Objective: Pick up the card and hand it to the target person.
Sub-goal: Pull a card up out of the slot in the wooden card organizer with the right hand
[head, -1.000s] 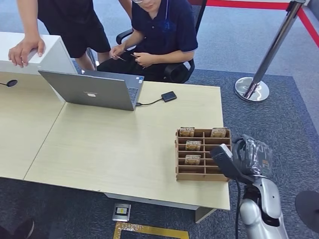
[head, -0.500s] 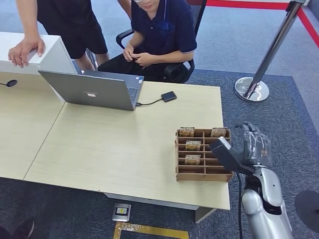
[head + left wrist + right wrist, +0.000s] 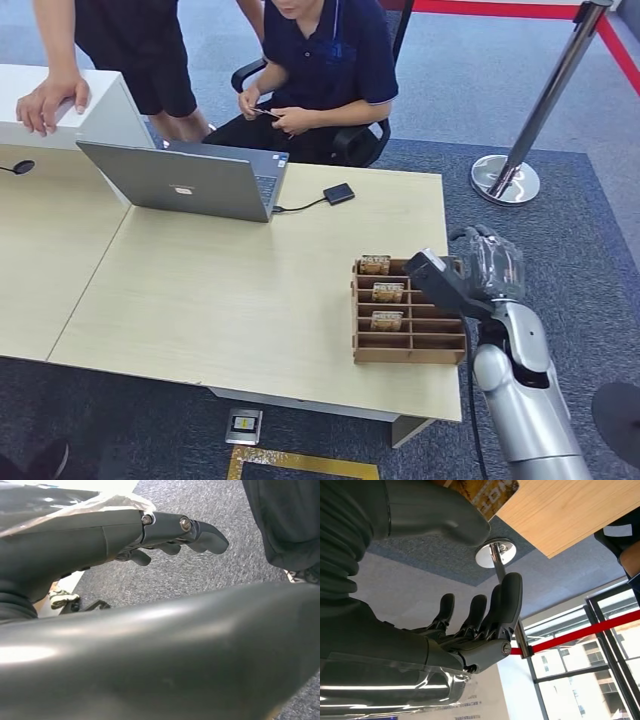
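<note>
A wooden slotted rack [image 3: 408,343] stands on the table's right end. Cards stand in its left column [image 3: 375,265] [image 3: 388,293] [image 3: 386,321]. My right hand [image 3: 468,275] hovers over the rack's far right corner, its wrist camera jutting left across the slots. In the right wrist view a patterned card [image 3: 490,492] peeks out just beyond the thumb, while the fingers [image 3: 501,605] are spread apart and hold nothing. My left hand [image 3: 113,535] hangs over grey carpet with its fingers extended and nothing in them. A seated person in a navy shirt [image 3: 332,50] is behind the table.
An open laptop [image 3: 181,180] with a cabled black drive [image 3: 339,193] sits at the table's far side. A second person leans a hand [image 3: 49,100] on a white cabinet at the left. A stanchion base [image 3: 506,180] stands on the carpet to the right.
My right hand has risen and moved forward and left, from beside the rack's near right corner to over its far right corner, covering the card there. The seated person's hands shifted slightly.
</note>
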